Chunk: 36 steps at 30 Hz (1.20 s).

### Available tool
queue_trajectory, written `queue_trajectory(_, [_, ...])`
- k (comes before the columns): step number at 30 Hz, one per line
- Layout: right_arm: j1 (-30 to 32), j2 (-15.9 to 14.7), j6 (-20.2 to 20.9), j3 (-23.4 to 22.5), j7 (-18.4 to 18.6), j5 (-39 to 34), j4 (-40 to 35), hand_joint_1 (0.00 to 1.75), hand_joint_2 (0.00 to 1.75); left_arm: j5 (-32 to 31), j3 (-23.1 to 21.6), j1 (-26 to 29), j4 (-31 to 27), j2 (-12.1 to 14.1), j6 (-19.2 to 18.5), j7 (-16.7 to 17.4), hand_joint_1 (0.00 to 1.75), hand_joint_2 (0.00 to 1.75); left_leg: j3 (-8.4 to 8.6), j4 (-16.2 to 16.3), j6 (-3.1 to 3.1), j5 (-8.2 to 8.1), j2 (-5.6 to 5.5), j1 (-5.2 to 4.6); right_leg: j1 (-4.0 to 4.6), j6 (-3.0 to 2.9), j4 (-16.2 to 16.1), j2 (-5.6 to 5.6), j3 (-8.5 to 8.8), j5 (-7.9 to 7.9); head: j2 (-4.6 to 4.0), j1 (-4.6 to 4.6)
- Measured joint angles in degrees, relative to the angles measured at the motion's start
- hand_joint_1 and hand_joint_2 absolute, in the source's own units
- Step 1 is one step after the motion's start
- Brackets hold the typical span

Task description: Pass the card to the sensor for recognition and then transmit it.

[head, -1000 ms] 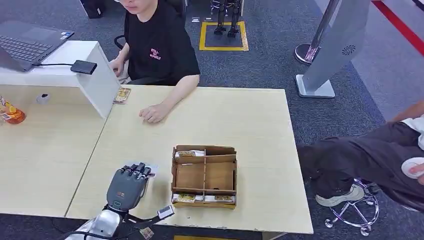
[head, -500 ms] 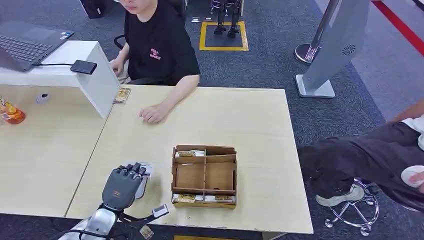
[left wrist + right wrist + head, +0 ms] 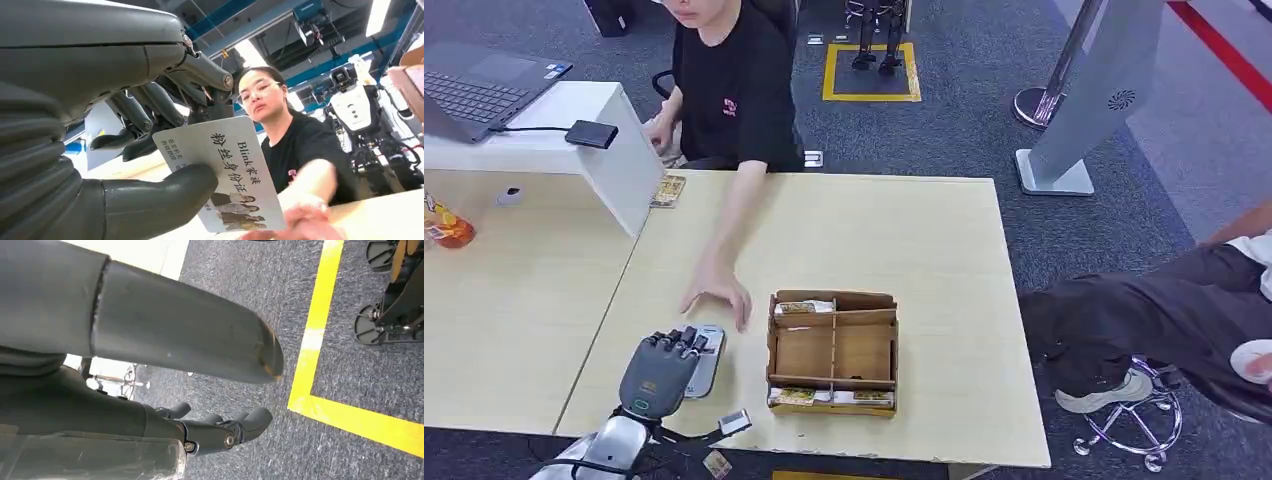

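nearest the robot, at the front edge of the pale wooden table (image 3: 904,230), its left hand (image 3: 662,368) held the card (image 3: 706,358), a pale grey one with rounded corners. in the left wrist view the thick thumb (image 3: 155,196) pressed on the printed face of the card (image 3: 220,172) while the darker fingers (image 3: 150,107) sat behind it, so the card was pinched between them and stuck out beyond the hand. the right hand (image 3: 220,432) hung over grey carpet beside a yellow floor line (image 3: 320,345), fingers loosely curled and apart, holding nothing.

just to the right of the left hand stood an open wooden tray (image 3: 832,352) split into compartments, with cards lying along its near and far rows. just beyond the held card, a person's hand (image 3: 716,292) reached across the table, fingers spread, close to the card's far end; i couldn't tell if it touched.

further back sat the person (image 3: 729,95) in a black t-shirt. to their side a white raised stand (image 3: 599,150) carried a small black box (image 3: 591,134) on a cable and a laptop (image 3: 479,90), with a small card (image 3: 667,190) lying at the foot of the stand. far right, another person's leg (image 3: 1144,310) in dark trousers showed beside a stool.
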Motion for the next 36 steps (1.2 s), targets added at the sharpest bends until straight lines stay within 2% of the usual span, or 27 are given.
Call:
queue_trajectory(6, [0.0,0.0,0.0,0.0,-0.1,-0.1,0.0,0.0,0.0,0.0,0.6,0.3,0.0,0.2,-1.7,-1.4,1.75,1.75,0.0,0.0,0.0,0.0,0.0,0.0,0.0,0.0,0.0,0.0,0.0,0.0,0.0,0.0])
queue_trajectory(18, [0.0,0.0,0.2,0.0,-0.4,-0.3,0.0,0.0,0.0,0.0,5.1,1.1,0.2,0.0,-10.2,-9.6,1.75,1.75,0.01,0.0,0.0,0.0,0.0,0.0,0.0,0.0,0.0,0.0,0.01,0.0,0.0,0.0])
queue_trajectory(27, [0.0,0.0,0.6,0.0,-0.5,-0.6,0.0,0.0,0.0,0.0,5.7,1.0,0.1,0.0,-13.8,-12.1,1.75,1.75,0.02,0.0,0.0,0.0,0.0,0.0,0.0,0.0,0.0,0.0,0.01,0.0,0.0,0.0])
queue_trajectory(36, [0.0,0.0,0.7,0.0,-0.7,-0.6,0.0,0.0,0.0,0.4,5.7,0.2,0.1,0.0,-15.5,-13.2,1.75,1.75,0.03,0.0,-0.01,0.02,0.0,0.0,0.0,-0.01,0.0,0.0,0.03,0.01,0.0,0.0])
